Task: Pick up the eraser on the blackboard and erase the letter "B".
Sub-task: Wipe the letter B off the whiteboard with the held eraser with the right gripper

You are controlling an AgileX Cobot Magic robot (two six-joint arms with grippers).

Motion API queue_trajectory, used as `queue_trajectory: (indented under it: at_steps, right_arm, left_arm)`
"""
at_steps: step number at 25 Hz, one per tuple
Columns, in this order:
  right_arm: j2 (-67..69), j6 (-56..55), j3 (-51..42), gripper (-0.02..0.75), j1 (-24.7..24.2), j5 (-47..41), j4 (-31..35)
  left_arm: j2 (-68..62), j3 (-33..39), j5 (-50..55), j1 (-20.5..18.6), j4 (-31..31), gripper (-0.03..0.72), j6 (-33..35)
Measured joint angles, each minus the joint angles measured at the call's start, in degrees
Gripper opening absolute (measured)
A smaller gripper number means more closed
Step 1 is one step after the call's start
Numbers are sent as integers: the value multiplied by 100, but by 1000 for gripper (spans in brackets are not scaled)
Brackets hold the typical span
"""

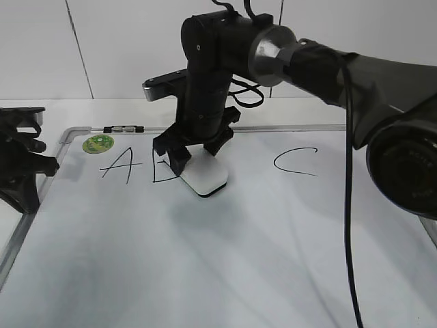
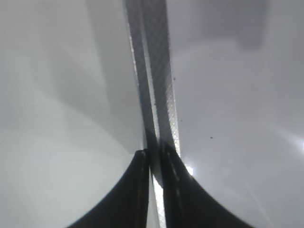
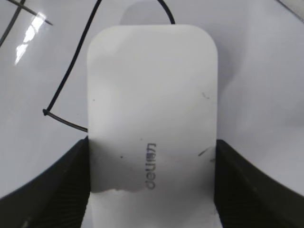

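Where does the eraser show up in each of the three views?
Exterior view: the eraser is left of centre, on the blackboard, in the right end effector.
Left wrist view: not in it.
Right wrist view: fills the centre.
Shared landmark: the letter "B" beside it.

Lab bench, robot arm [image 1: 225, 75], blackboard [image 1: 273, 239]

Smooth white plastic eraser [image 3: 152, 118], glossy blackboard [image 1: 205, 260] with grey metal frame

Right arm [image 1: 355, 75]: black casing and a silver-grey joint collar were seen.
Cable [image 1: 349, 205]: black, thin.
Right gripper [image 1: 198, 154]: matte black fingers.
Left gripper [image 1: 20, 164]: black.
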State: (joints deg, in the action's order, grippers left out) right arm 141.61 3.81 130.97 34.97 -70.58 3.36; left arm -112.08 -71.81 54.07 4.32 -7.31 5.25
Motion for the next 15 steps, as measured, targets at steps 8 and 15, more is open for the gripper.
queue_trajectory:
  at_steps: [8,15]
  right_arm:
    - [27,48,31,571,46,-24,50]
    - [45,62,31,583,168,53,74]
  left_arm:
    - [-8,0,0,0,0,38,0]
    - [-8,0,0,0,0,38,0]
